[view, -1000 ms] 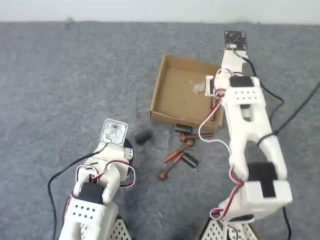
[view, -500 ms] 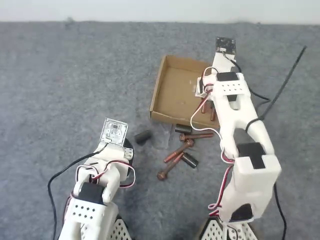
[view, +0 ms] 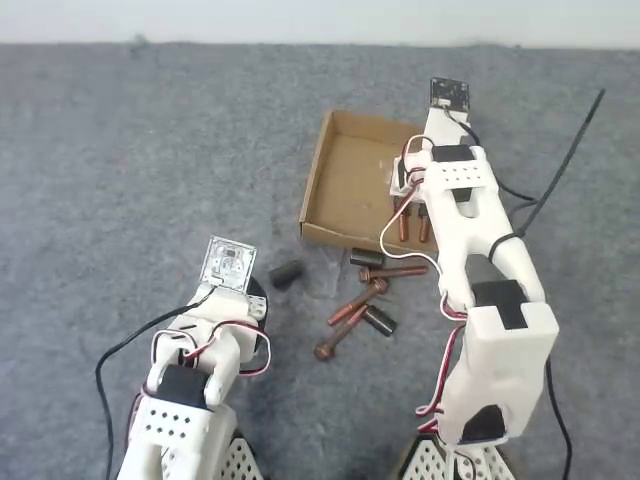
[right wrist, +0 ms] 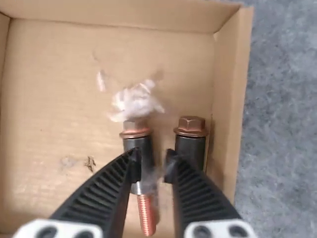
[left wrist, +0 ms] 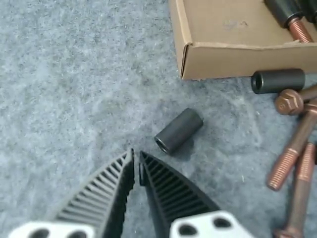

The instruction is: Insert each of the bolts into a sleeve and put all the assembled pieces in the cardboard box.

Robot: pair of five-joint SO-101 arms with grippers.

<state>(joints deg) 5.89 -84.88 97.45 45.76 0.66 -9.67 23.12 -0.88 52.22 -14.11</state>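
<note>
Right gripper (right wrist: pixel 151 166) jaws slightly apart over copper bolt in black sleeve (right wrist: pixel 136 142). It lies in brown cardboard box (right wrist: pixel 49 99), so judged delivered. Left gripper (left wrist: pixel 136 156) jaws together, empty.

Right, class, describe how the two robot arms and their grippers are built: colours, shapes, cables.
The left arm and right arm are boxy white plastic shells around black motor blocks. Thin red and white wires loop along the joints, and a thicker black cable trails off each. The left gripper and right gripper have black, tapered fingers with ribbed inner faces on white mounts.
</note>
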